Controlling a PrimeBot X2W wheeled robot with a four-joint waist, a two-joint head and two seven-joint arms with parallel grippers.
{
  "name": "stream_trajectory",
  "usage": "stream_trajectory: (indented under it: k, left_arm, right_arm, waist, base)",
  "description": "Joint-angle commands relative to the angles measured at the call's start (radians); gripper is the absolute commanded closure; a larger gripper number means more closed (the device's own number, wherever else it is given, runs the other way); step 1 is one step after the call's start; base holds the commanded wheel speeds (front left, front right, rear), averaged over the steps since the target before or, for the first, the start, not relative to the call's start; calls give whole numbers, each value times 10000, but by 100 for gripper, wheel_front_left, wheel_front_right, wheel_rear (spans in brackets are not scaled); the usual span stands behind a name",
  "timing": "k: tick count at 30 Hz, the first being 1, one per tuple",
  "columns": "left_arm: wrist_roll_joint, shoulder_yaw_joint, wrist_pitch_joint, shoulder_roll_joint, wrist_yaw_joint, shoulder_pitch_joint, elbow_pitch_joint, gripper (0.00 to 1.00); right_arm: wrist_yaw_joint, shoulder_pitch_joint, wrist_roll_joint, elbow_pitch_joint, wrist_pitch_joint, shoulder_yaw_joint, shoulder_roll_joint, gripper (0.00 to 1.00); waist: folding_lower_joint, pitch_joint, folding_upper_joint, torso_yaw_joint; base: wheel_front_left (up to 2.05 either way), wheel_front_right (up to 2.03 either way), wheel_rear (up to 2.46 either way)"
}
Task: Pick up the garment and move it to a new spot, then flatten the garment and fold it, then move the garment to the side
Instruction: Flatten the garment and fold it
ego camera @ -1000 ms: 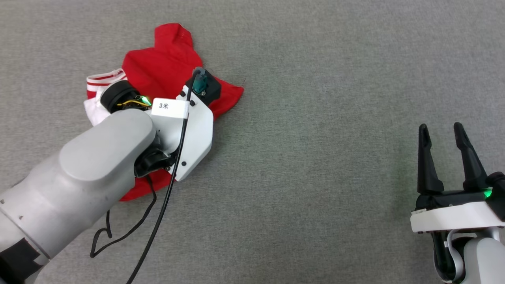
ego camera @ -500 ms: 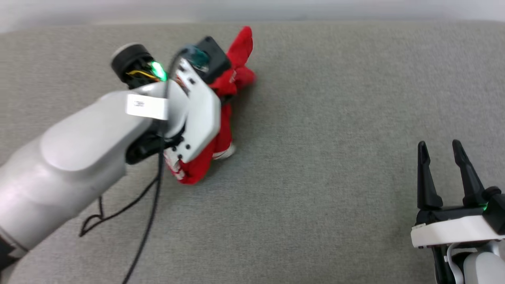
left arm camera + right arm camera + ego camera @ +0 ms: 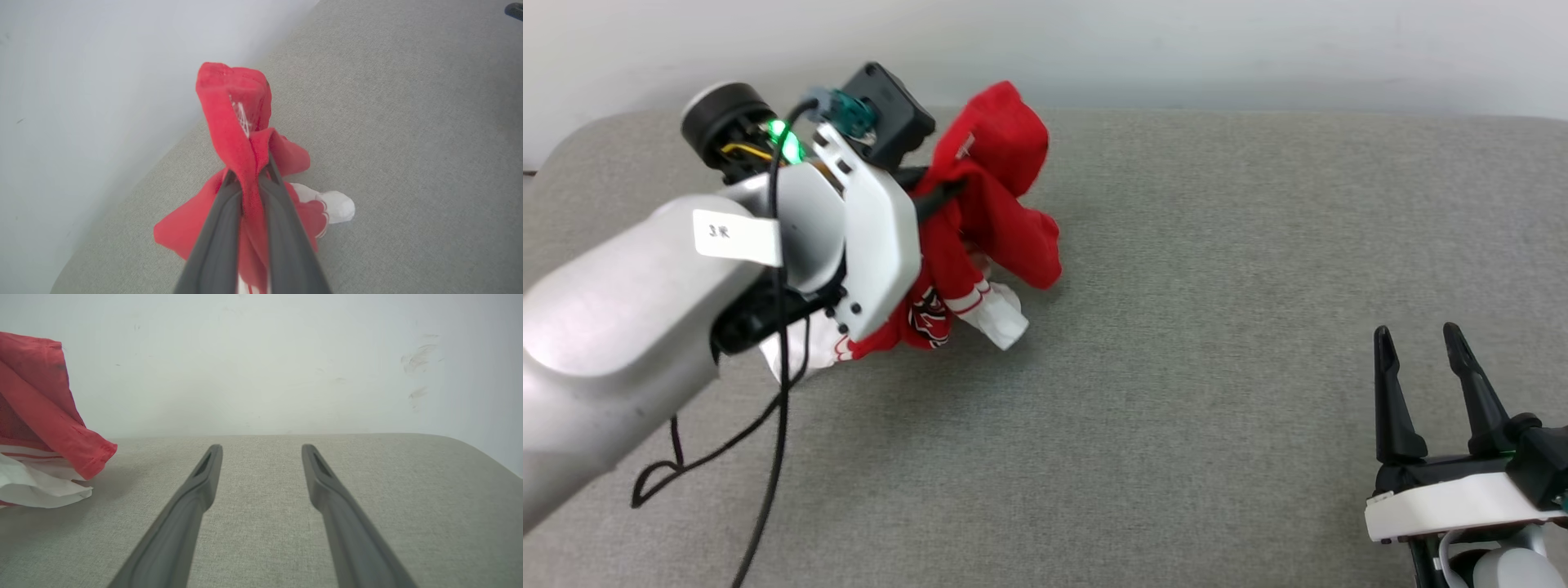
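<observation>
The garment (image 3: 1001,175) is a bunched red T-shirt that hangs from my left gripper (image 3: 941,193), which is shut on a fold of its red cloth. One white sleeve (image 3: 1003,320) with striped trim dangles at the bottom, close over the grey surface. In the left wrist view the two dark fingers (image 3: 220,220) pinch the garment (image 3: 229,106), whose top flops over the fingertips, with the sleeve (image 3: 337,206) below. My right gripper (image 3: 1415,333) stands open at the lower right, far from the shirt. The right wrist view has that gripper (image 3: 261,449) with nothing between its fingers and the garment (image 3: 45,404) at the left edge.
A grey fabric surface (image 3: 1217,286) stretches under both arms, with a rounded corner at the far left. A white wall (image 3: 1176,49) runs along its back edge. A black cable (image 3: 768,457) loops down from my left arm.
My left gripper has lifted the garment off the surface, and it now hangs bunched. The head camera has tilted, bringing the wall into view. My right gripper stays open.
</observation>
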Motion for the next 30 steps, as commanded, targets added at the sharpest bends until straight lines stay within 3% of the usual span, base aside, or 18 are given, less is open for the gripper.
stream_trajectory:
  k: [1, 8, 15, 19, 25, 30]
  left_arm:
    - [22, -20, 38, -100, 31, 212, -110, 100]
    - [325, -204, 203, -1159, -94, 621, -91, 100]
    - [1153, -297, 447, -2991, -278, 1022, 817, 100]
    - [2009, -302, 1118, -3999, -281, 1761, 808, 100]
    - [2696, -305, 2143, -4685, -284, 3095, 510, 100]
    - [2989, -302, 2844, -4814, -285, 3829, 217, 100]
  right_arm:
    - [-9, 40, 14, -17, -21, 17, 14, 0]
    - [-9, -124, 93, -82, -20, 79, 16, 0]
    - [-9, -444, 245, -145, -21, 51, 16, 0]
    - [-11, -595, 336, -172, -21, 90, 16, 0]
    - [-9, -796, 426, -186, -21, 48, 16, 0]
    - [-9, -879, 410, -188, -21, -11, 16, 0]
  waist:
    - [0, -49, 0, -109]
    - [0, 174, 0, -663]
    - [0, 751, 0, -1315]
    - [0, 1093, 0, -1639]
    - [0, 1457, 0, -1903]
    - [0, 1632, 0, -1848]
  base:
    - [0, 0, 0]
    - [0, 0, 0]
    - [0, 0, 0]
    - [0, 0, 0]
    - [0, 0, 0]
    - [0, 0, 0]
